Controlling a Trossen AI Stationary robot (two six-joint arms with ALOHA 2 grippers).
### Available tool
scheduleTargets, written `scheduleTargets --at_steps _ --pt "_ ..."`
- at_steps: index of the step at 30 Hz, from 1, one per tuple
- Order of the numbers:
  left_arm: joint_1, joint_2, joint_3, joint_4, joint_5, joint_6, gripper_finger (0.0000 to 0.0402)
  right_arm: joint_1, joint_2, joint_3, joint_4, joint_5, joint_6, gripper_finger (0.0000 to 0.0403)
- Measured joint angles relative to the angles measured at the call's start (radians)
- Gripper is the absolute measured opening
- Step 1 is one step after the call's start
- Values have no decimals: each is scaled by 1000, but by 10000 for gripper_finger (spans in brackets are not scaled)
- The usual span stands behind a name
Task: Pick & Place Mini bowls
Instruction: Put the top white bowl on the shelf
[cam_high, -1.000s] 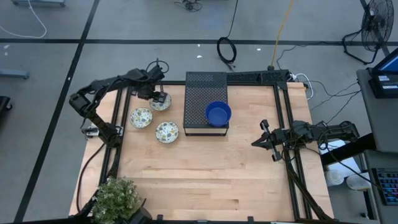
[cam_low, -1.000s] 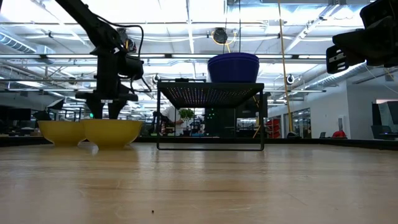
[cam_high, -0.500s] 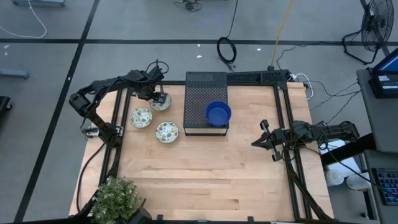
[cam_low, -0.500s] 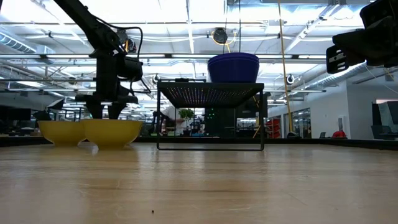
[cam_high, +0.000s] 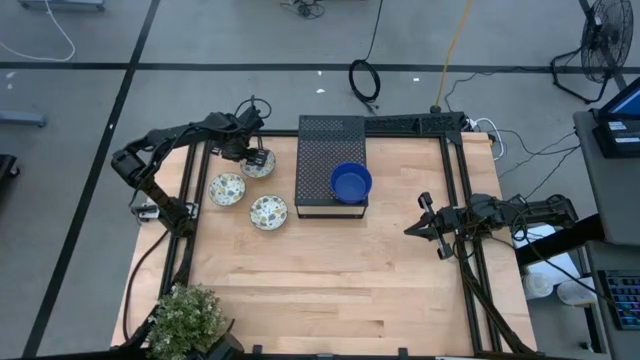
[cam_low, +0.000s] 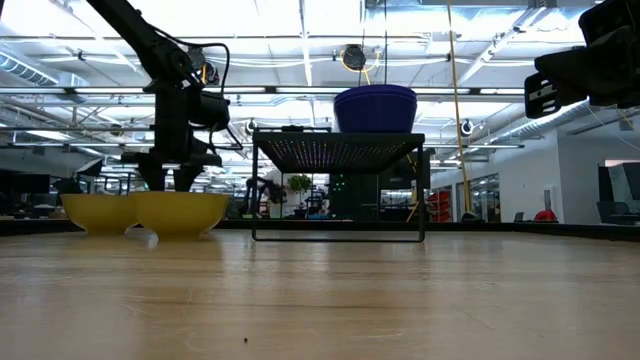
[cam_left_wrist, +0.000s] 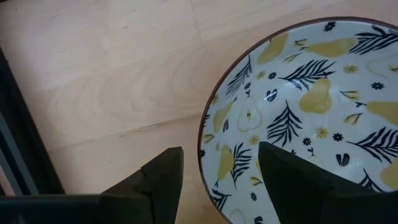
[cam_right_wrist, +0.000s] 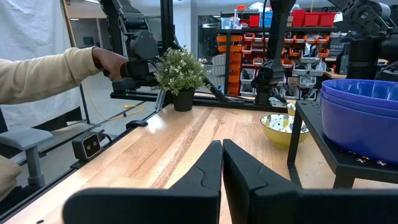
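Observation:
Three cream mini bowls with a leaf-and-pear pattern stand on their bases at the table's left: a far one (cam_high: 262, 168), one (cam_high: 227, 189) nearer the left edge, and one (cam_high: 268, 212) closest to the front. My left gripper (cam_high: 256, 156) points down over the far bowl (cam_left_wrist: 311, 106) and is open. One finger (cam_left_wrist: 163, 180) is outside the bowl's rim (cam_left_wrist: 203, 134) and the other finger (cam_left_wrist: 292, 180) is over its inside; no touch shows. A stack of blue mini bowls (cam_high: 351, 183) sits on the black perforated box (cam_high: 320, 150). My right gripper (cam_high: 425, 222) waits shut at the right.
A potted plant (cam_high: 186, 318) stands at the table's near left corner. A person's sleeved arm (cam_right_wrist: 50, 68) shows beyond the table's left side in the right wrist view. Bare wood (cam_high: 330, 280) lies between the bowls and the near edge.

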Motion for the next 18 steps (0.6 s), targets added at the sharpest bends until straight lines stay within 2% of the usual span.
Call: scheduleTargets --at_steps 18 --pt "0 0 0 0 8 -1 211 0 0 0 0 0 0 0"
